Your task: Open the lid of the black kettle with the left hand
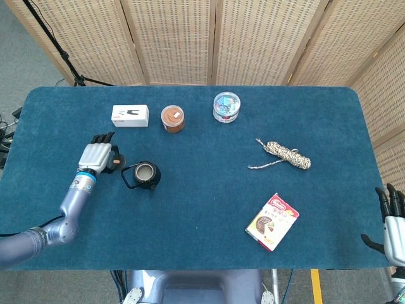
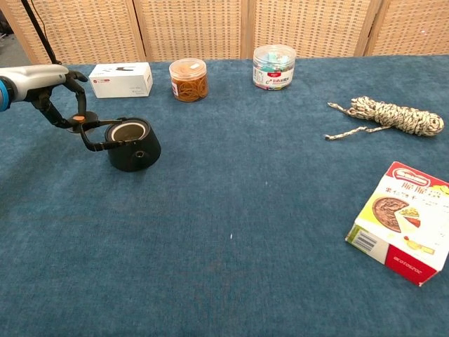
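The black kettle [image 1: 146, 175] [image 2: 132, 145] stands on the left part of the blue table with its mouth uncovered and a pale inside showing. Its handle points toward my left hand [image 1: 97, 156] [image 2: 56, 96], which is just left of the kettle. That hand pinches the small black lid with an orange knob [image 1: 116, 161] [image 2: 78, 121], low and close beside the handle. My right hand [image 1: 395, 219] hangs at the table's far right edge with fingers spread and nothing in it; the chest view does not show it.
A white box [image 1: 130, 115] [image 2: 121, 78], a jar of brown bands [image 1: 172, 118] [image 2: 188, 79] and a clear jar [image 1: 226, 106] [image 2: 273, 66] line the far side. A coiled rope [image 1: 288, 154] [image 2: 393, 114] and a snack box [image 1: 272, 221] [image 2: 405, 221] lie to the right.
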Available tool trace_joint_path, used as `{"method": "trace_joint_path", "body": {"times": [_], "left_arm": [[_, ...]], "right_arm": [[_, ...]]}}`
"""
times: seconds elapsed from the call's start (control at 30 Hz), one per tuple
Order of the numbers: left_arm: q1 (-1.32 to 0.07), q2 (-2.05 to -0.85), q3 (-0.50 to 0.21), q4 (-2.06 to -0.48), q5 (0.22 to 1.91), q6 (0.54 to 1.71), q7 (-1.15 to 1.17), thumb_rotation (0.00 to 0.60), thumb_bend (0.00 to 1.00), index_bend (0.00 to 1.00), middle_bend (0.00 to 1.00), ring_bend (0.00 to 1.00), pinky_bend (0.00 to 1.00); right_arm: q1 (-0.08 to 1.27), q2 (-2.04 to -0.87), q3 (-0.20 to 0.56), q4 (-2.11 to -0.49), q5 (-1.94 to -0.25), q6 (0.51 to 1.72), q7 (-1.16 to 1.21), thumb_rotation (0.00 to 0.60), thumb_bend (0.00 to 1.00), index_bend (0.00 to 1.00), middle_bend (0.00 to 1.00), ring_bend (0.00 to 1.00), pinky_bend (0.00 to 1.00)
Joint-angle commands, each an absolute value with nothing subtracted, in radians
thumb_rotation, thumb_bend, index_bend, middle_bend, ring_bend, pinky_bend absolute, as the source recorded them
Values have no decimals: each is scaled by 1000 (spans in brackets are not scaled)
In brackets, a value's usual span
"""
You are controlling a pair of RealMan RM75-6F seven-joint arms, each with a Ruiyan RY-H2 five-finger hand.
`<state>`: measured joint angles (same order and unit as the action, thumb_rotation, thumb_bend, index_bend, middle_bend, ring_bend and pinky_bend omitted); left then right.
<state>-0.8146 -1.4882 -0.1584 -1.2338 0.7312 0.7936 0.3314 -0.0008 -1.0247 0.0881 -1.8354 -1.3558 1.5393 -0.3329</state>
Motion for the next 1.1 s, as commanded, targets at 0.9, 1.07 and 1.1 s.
{"method": "trace_joint_path", "body": {"times": [0.9,1.07,1.1], "left_arm": [[-631,-1278,-112,-1483,951,949,182,600,221,0,0,0,0],[-516,-1210,-67,-1559,1059,1105,130,600,144,0,0,0,0],[-493,-1201,-59,-1568,1082,1138,117,600,130,0,0,0,0]], "right_arm": [[-4,-1025,73,-1846,-1383,1544,-332,600,56,0,0,0,0],[-11,-1028,74,-1849,-1387,1563,-347,600,56,0,0,0,0],[-12,-1028,75,-1850,-1389,1566,-346,600,56,0,0,0,0]]}}
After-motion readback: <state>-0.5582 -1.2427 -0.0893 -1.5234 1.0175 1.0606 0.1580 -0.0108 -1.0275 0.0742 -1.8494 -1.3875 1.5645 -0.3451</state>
